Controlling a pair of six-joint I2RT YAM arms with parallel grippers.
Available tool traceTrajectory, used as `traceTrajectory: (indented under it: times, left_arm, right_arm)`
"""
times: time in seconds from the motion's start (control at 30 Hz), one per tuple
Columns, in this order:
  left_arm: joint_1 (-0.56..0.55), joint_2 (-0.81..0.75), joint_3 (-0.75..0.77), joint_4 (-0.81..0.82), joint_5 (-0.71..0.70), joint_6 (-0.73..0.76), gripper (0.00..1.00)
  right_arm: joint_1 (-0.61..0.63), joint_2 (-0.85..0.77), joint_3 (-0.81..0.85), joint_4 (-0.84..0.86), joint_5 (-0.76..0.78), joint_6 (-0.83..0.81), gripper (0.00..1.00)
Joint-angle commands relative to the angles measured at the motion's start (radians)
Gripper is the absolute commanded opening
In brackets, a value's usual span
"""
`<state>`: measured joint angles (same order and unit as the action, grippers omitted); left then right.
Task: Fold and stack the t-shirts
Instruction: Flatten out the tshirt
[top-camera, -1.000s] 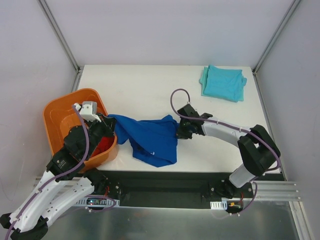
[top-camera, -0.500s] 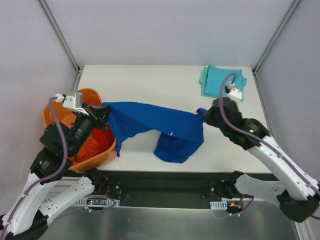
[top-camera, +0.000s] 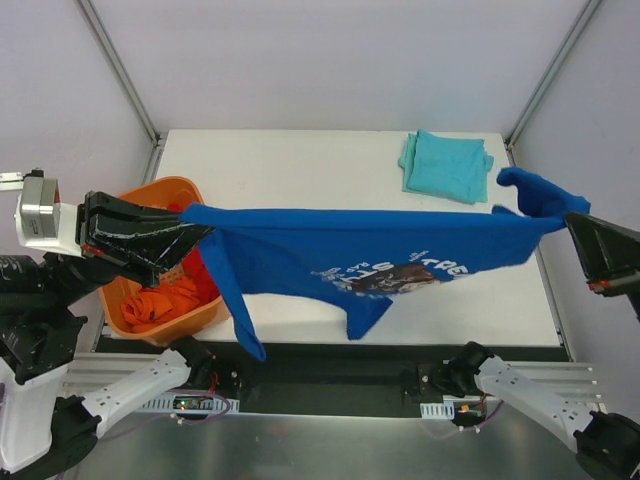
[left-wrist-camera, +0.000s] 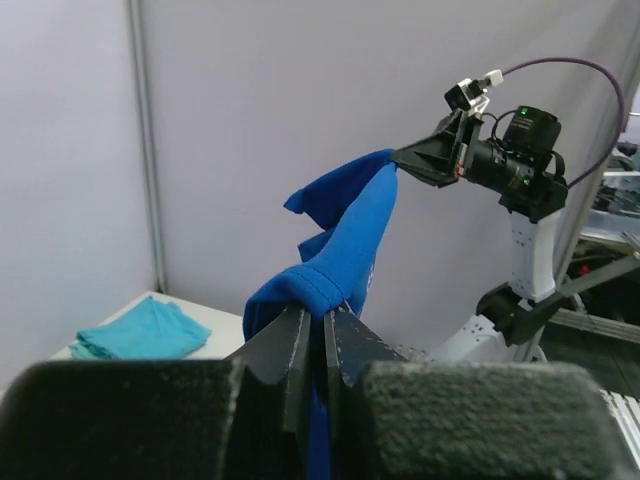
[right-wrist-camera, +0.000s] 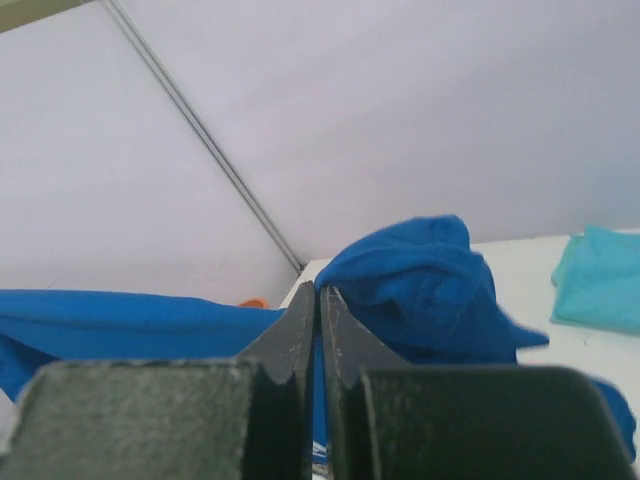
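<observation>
The blue shirt (top-camera: 380, 250) is soft knit cloth, pulled out into a long band in the air above the front half of the tabletop (top-camera: 300, 170). It is slung between the two arms. The left jaws are clenched on one bunched end, high above the tub (top-camera: 150, 190). In the left wrist view the cloth puckers into a rounded lump where the dark, flat fingers pinch it. The right jaws are clamped on the other end, out past the tabletop's right edge, and a crumpled knob of blue bulges over them. The top edge of the shirt runs almost straight and taut. Below it, a sleeve droops at the left and a pointed fold hangs near the middle. A dark chest graphic with white lettering faces up and reads upside down from the top camera.

The teal shirt (top-camera: 447, 165) lies folded into a rough square at the far right corner of the tabletop, well apart from the blue one. The red shirt (top-camera: 170, 298) sits crumpled inside the tub, which is smooth orange plastic with rounded corners and stands at the left edge.

The tabletop is matte white and rectangular. Plain pale grey walls (top-camera: 330, 60) enclose it, with slim metal posts (top-camera: 120, 70) rising from the back corners.
</observation>
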<state>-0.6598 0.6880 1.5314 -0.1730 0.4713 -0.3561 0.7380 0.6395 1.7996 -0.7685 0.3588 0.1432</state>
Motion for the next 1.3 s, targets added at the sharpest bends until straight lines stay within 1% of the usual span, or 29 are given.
traceTrajectory:
  times: [0.0, 0.07, 0.13, 0.2, 0.23, 0.27, 0.37, 0.4, 0.43, 0.47, 0.53, 0.57, 0.6, 0.63, 0.67, 0.7, 0.73, 0.77, 0.8, 0.83, 0.9, 0.97, 1.0, 1.03, 1.1, 1.13, 1.2, 1.23, 1.27]
  left_arm:
    - [0.002, 0.038, 0.062, 0.087, 0.132, -0.057, 0.00]
    - [0.002, 0.042, 0.062, 0.086, 0.107, -0.047, 0.00]
    - [0.003, 0.051, 0.043, 0.086, 0.081, -0.023, 0.00]
    - [0.002, 0.074, 0.016, 0.086, -0.038, -0.001, 0.00]
    - [0.003, 0.085, -0.025, 0.087, -0.121, 0.006, 0.00]
    - [0.002, 0.117, -0.048, 0.086, -0.263, 0.019, 0.00]
    - [0.003, 0.230, -0.106, 0.061, -0.504, 0.071, 0.00]
    - [0.003, 0.264, -0.119, 0.047, -0.646, 0.094, 0.00]
    - [0.009, 0.303, -0.125, 0.021, -0.704, 0.100, 0.00]
    - [0.017, 0.370, -0.138, 0.012, -0.765, 0.095, 0.00]
    - [0.121, 0.439, -0.191, 0.000, -0.694, 0.047, 0.00]
    - [0.165, 0.523, -0.206, -0.012, -0.641, 0.013, 0.00]
    - [0.216, 0.572, -0.223, -0.020, -0.593, -0.036, 0.00]
    - [0.283, 0.628, -0.221, -0.028, -0.514, -0.047, 0.07]
    - [0.305, 0.744, -0.212, -0.058, -0.501, -0.056, 0.33]
    - [0.321, 0.802, -0.173, -0.077, -0.482, -0.058, 0.54]
    - [0.340, 0.859, -0.143, -0.097, -0.427, -0.052, 0.84]
    - [0.345, 0.954, -0.110, -0.140, -0.406, -0.052, 0.99]
    - [0.348, 0.993, -0.044, -0.161, -0.389, -0.049, 0.99]
    - [0.348, 1.036, -0.016, -0.177, -0.367, -0.049, 0.99]
    - [0.348, 1.045, 0.018, -0.184, -0.347, -0.052, 0.99]
    - [0.347, 1.021, 0.015, -0.184, -0.326, -0.055, 0.99]
    - [0.347, 1.010, 0.001, -0.184, -0.318, -0.061, 1.00]
    - [0.345, 0.989, -0.010, -0.184, -0.310, -0.064, 0.99]
    - [0.335, 0.964, -0.068, -0.184, -0.280, -0.082, 0.99]
    - [0.324, 0.937, -0.092, -0.183, -0.281, -0.087, 0.99]
    - [0.283, 0.911, -0.169, -0.183, -0.319, -0.102, 0.99]
    - [0.267, 0.888, -0.191, -0.181, -0.335, -0.106, 0.99]
    - [0.250, 0.875, -0.236, -0.181, -0.344, -0.113, 0.99]
  right_arm:
    - [-0.006, 0.012, 0.084, 0.015, -0.040, -0.111, 0.01]
    - [-0.008, 0.058, 0.134, 0.006, 0.024, -0.136, 0.01]
    - [-0.006, 0.130, 0.199, 0.003, 0.112, -0.223, 0.01]
    - [-0.006, 0.189, 0.222, 0.033, 0.277, -0.284, 0.01]
    - [-0.005, 0.248, 0.216, 0.058, 0.337, -0.338, 0.01]
    - [-0.005, 0.281, 0.205, 0.095, 0.455, -0.381, 0.01]
    - [-0.011, 0.420, 0.135, 0.271, 0.663, -0.552, 0.01]
    - [-0.021, 0.455, 0.115, 0.334, 0.684, -0.576, 0.01]
    - [-0.075, 0.527, 0.104, 0.331, 0.677, -0.558, 0.01]
    - [-0.110, 0.566, 0.084, 0.313, 0.613, -0.521, 0.01]
    - [-0.232, 0.687, 0.070, 0.233, 0.495, -0.435, 0.01]
    - [-0.268, 0.731, 0.035, 0.227, 0.356, -0.391, 0.01]
    - [-0.296, 0.782, 0.030, 0.209, 0.314, -0.358, 0.01]
    - [-0.342, 0.890, 0.027, 0.201, 0.271, -0.340, 0.03]
    - [-0.360, 0.951, 0.026, 0.201, 0.173, -0.312, 0.04]
    - [-0.379, 1.010, 0.049, 0.192, 0.142, -0.291, 0.06]
    - [-0.406, 1.134, 0.075, 0.184, 0.102, -0.278, 0.18]
    - [-0.417, 1.193, 0.104, 0.151, 0.013, -0.260, 0.30]
    - [-0.426, 1.253, 0.215, 0.114, -0.010, -0.249, 0.41]
    - [-0.431, 1.352, 0.269, 0.071, -0.038, -0.246, 0.65]
    - [-0.431, 1.407, 0.358, -0.009, -0.046, -0.243, 0.99]
    - [-0.431, 1.381, 0.310, 0.013, -0.052, -0.232, 0.97]
    - [-0.430, 1.315, 0.267, 0.034, -0.054, -0.222, 0.97]
    - [-0.431, 1.277, 0.153, 0.052, -0.063, -0.209, 0.97]
    - [-0.431, 1.150, 0.028, 0.096, -0.078, -0.182, 0.97]
    - [-0.431, 1.105, -0.097, 0.106, -0.104, -0.145, 0.97]
    - [-0.430, 0.987, -0.237, 0.149, -0.135, -0.100, 0.97]
    - [-0.428, 0.956, -0.353, 0.156, -0.159, -0.076, 0.97]
    - [-0.428, 0.925, -0.402, 0.167, -0.164, -0.061, 0.97]
